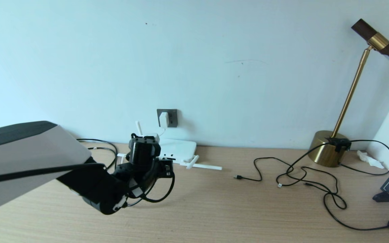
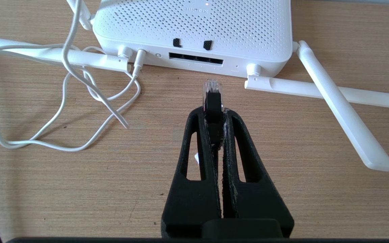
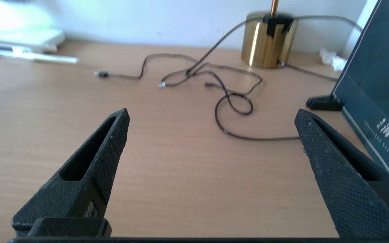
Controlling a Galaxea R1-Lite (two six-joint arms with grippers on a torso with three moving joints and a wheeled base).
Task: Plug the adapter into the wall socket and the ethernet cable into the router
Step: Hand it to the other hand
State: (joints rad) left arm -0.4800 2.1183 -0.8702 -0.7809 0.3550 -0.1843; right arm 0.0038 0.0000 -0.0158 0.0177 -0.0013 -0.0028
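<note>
Nearest the robot, over the wooden counter [image 1: 214,209], the left pincer [image 2: 214,109] is clamping shut on the ethernet cable [image 2: 212,98], its clear clip plug pointing at the router's [image 2: 194,27] port slot, near but not yet touching. Farther back, the adapter [image 1: 163,119] is already sitting in the wall socket [image 1: 171,117], so half looks done. The right pincer [image 3: 211,135] is idling wide open, holding nothing.
</note>
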